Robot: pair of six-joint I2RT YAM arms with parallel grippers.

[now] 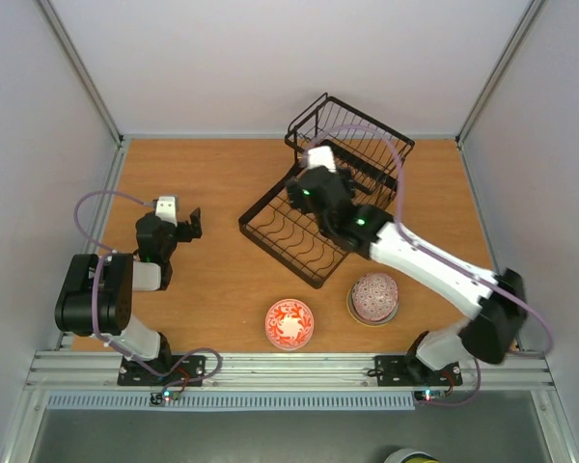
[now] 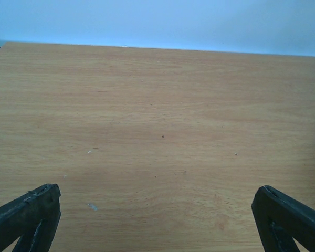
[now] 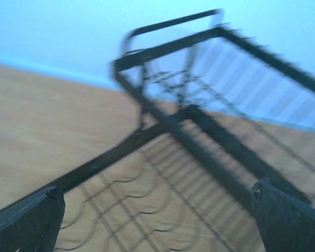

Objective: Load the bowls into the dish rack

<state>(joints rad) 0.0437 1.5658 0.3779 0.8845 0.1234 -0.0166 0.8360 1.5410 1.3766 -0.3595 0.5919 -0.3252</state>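
Both jaws spread, empty: right gripper over dish rack, left gripper over table. Red bowl and pink bowl sit near the arm bases.

The table is smooth matt wood, the dish rack black wire, the red bowl and pink bowl glossy.
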